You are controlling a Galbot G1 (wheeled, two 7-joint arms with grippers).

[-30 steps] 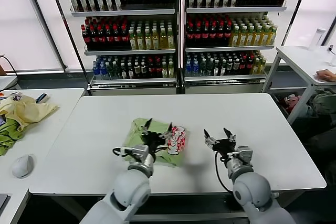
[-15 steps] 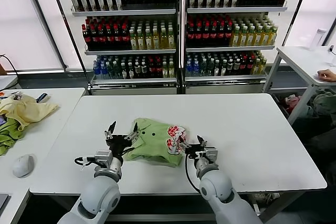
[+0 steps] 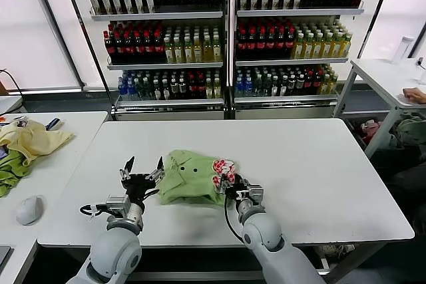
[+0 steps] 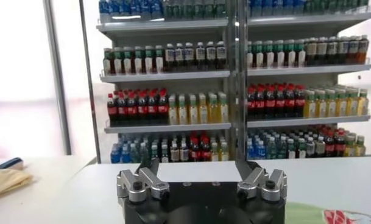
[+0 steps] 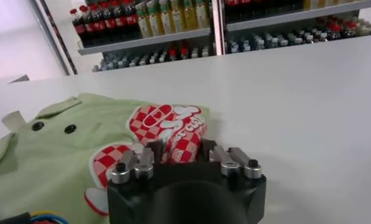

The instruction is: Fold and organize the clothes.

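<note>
The left gripper (image 3: pixel 142 169) stands spread wide and empty, just beside the shirt's (image 3: pixel 190 181) left edge. The shirt lies bunched at the middle of the table (image 3: pixel 299 157), collar and buttons up, its red-and-white print toward the right. The right gripper (image 3: pixel 234 183) is at that printed edge, fingers (image 5: pixel 150 150) pinching in around a raised fold. It looks light, limp and prone to slump, so hems or corners seem the surest holds.

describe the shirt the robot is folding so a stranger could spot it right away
On the big white table before the drinks shelves, a light green collared fabric shirt lies bunched between both end effectors. Its red-and-white checked print and dark buttons set it apart from the pale yellow garment on the side table.
</note>
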